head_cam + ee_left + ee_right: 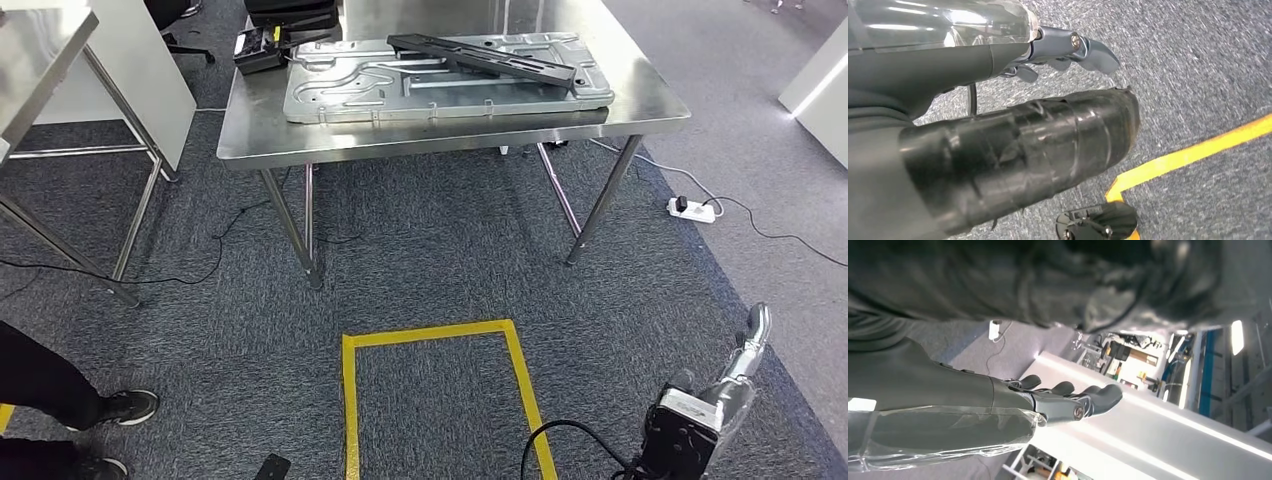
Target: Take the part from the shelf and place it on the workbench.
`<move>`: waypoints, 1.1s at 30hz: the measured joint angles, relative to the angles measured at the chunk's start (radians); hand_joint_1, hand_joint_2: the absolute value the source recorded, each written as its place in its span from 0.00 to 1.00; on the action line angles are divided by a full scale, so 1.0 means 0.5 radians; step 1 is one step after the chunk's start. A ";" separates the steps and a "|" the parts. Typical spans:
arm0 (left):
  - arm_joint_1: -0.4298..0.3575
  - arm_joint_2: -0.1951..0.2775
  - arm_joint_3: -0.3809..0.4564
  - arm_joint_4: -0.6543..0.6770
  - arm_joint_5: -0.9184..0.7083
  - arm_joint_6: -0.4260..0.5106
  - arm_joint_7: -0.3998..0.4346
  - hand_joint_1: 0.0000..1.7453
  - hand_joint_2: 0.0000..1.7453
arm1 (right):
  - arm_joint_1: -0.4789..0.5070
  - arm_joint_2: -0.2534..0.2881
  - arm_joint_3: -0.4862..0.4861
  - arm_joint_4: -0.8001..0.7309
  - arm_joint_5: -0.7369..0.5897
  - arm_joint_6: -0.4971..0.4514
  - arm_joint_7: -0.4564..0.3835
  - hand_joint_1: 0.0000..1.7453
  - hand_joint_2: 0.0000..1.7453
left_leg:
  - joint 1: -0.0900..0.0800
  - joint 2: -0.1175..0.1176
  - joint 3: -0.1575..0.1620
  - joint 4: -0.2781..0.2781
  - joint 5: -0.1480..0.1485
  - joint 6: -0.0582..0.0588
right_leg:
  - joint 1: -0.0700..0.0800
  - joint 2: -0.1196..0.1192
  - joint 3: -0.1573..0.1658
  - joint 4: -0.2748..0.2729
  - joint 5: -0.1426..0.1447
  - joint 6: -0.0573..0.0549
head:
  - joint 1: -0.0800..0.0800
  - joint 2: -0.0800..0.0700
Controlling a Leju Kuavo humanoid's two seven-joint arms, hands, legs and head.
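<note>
- Black and long, the part (482,57) lies on top of a stamped silver panel (440,88) on the steel workbench (450,130); we judge it to be the task's thing already set down, though we cannot be sure of it from here.
- Its long axis runs slantwise across the panel, from the far left down toward the near right corner of the bench.
- From our hands it lies well ahead and up: the right hand (752,338) is raised at our side, pointing forward and up, over the carpet, far from the bench, and holds nothing, fingers straight and loosely apart.
- The right wrist view shows the same hand (1068,399) stretched out flat and free of any load.
- The left hand (1068,50) hangs over the carpet, near a corner of the yellow tape (1193,155); its fingers look extended with nothing in them.
- Neither hand is clearly nearer the part; the part's near end points toward our right side, so we judge the right arm the handier one if any adjusting is wanted.
- The bench top is bare steel around the panel, with a black and yellow device (262,47) at its far left corner.
- On the grey carpet a yellow taped rectangle (440,335) marks the floor between us and the bench.
- A second steel table (45,50) stands to the left, a power strip (692,208) with its cable lies to the right, and a person's dark shoes (125,408) show at the lower left.
</note>
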 joint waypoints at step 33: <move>0.014 -0.006 0.075 0.002 0.019 0.015 -0.006 0.00 0.00 | 0.018 0.081 -0.948 0.289 -0.209 0.436 -0.104 0.00 0.00 | 0.039 -0.007 -0.054 0.108 -0.123 -0.057 | -0.036 -0.005 -0.052 0.012 0.035 -0.009 | -0.004 0.000</move>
